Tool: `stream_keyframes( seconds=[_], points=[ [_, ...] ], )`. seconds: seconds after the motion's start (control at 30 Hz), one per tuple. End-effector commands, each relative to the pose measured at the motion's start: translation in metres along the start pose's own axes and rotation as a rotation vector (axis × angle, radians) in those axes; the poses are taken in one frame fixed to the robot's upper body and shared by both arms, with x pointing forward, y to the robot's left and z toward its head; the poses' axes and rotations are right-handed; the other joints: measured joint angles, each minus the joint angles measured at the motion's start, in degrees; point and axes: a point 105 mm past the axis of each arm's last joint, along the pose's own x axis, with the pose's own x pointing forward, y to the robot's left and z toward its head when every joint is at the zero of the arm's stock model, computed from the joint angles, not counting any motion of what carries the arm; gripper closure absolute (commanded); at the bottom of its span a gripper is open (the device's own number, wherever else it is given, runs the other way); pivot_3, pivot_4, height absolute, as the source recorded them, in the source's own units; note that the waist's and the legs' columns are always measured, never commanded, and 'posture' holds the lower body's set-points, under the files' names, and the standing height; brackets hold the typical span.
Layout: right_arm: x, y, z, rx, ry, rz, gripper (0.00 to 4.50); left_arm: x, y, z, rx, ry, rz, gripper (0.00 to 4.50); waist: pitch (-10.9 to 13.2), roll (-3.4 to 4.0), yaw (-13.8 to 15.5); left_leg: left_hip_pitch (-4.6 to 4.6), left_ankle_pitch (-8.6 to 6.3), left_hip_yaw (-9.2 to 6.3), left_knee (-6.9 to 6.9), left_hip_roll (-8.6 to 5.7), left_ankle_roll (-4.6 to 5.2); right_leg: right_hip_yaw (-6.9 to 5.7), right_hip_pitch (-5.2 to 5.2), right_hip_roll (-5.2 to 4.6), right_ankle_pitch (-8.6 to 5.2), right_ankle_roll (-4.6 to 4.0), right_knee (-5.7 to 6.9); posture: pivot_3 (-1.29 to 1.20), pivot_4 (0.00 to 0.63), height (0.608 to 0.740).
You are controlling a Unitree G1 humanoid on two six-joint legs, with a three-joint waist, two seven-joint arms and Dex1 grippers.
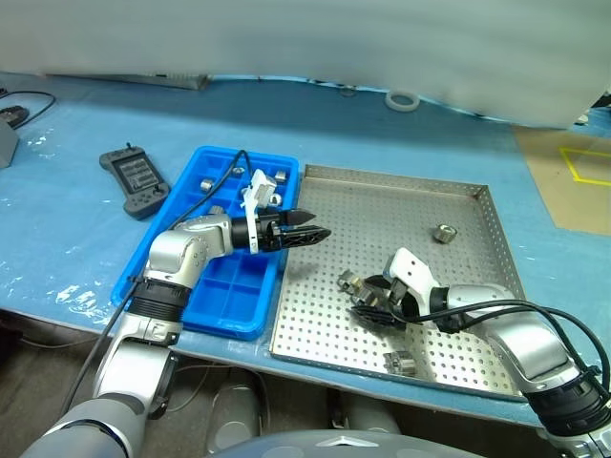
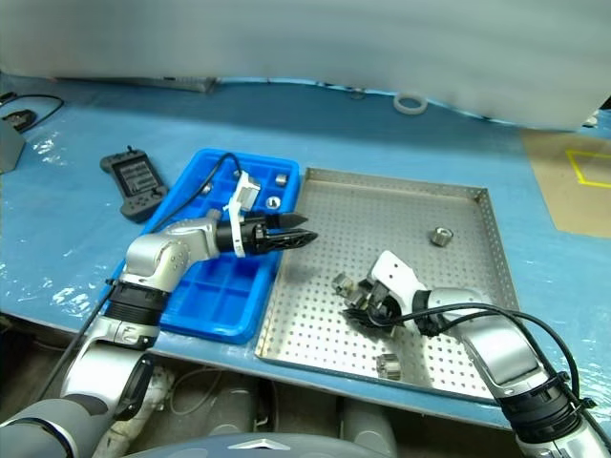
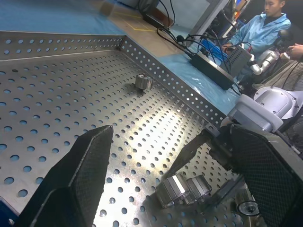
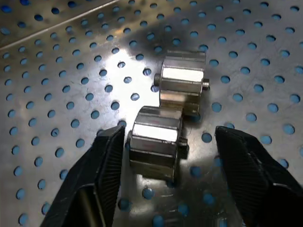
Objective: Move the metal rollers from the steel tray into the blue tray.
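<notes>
Light-blue table cover (image 1: 401,143) is spread under both trays, with a white tape ring (image 1: 403,99) near its far edge and a black handheld controller (image 1: 134,178) to the left. At the near part of the steel tray (image 1: 401,205), the right gripper (image 4: 165,165) is lowered over two metal rollers (image 4: 156,144) lying side by side and touching. Its fingers (image 4: 102,165) are seen in the right wrist view to straddle the nearer roller, one finger just touching it and the other still apart, so nothing is clamped yet. The pair's round, ribbed bodies and small end pins are given by that view alone. The left gripper (image 1: 310,233) is held level over the steel tray's left edge, fingers parted and empty. Another roller (image 1: 445,232) is seen by the head camera toward the tray's far right and one (image 1: 399,362) near its front rim. Rollers (image 1: 279,176) already lie in the blue tray's (image 1: 229,310) far compartments. A seated person in blue is caught in the left wrist view's background.
</notes>
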Motion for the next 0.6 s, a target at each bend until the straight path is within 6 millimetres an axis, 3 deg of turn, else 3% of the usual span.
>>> stream_keyframes(
  seconds=[0.03, 0.1, 0.3, 0.53, 0.6],
  points=[
    [-0.004, -0.004, 0.001, -0.030, -0.015, -0.005, 2.74, 0.000, -0.004, 0.010, 0.034, -0.025, -0.012, 0.27, 0.00, 0.00, -0.06, 0.00, 0.00, 0.00, 0.00, 0.01, 0.00, 0.00, -0.01, 0.00, 0.00, 0.00, 0.00, -0.15, 0.150, 0.740],
    [-0.004, -0.005, 0.001, -0.030, -0.019, -0.005, 3.28, 0.000, -0.004, 0.010, 0.031, -0.026, -0.014, 0.27, 0.00, 0.00, -0.06, 0.02, 0.00, 0.00, 0.00, 0.01, 0.00, 0.00, 0.01, 0.00, 0.00, 0.00, 0.00, -0.15, 0.150, 0.740],
    [-0.002, -0.015, 0.002, -0.057, -0.040, -0.048, 3.28, 0.000, -0.005, 0.012, 0.022, -0.029, -0.028, 0.27, 0.00, 0.00, -0.09, 0.01, 0.00, 0.00, 0.00, 0.00, 0.00, 0.00, 0.01, 0.00, 0.00, 0.00, -0.01, -0.16, 0.150, 0.740],
    [-0.015, -0.028, 0.022, -0.108, -0.116, -0.074, 3.28, 0.001, -0.012, 0.020, -0.011, -0.059, -0.093, 0.27, 0.00, 0.00, -0.11, -0.02, 0.00, 0.00, -0.01, 0.00, 0.00, 0.00, -0.01, 0.00, 0.00, 0.00, -0.01, -0.16, 0.150, 0.740],
    [-0.018, -0.039, 0.029, -0.138, -0.121, -0.146, 3.28, 0.002, -0.016, 0.025, -0.029, -0.076, -0.121, 0.27, 0.00, 0.00, -0.19, -0.07, 0.00, 0.00, -0.01, 0.00, 0.01, 0.00, -0.06, 0.00, 0.00, 0.00, -0.01, -0.16, 0.150, 0.740]
  ],
)
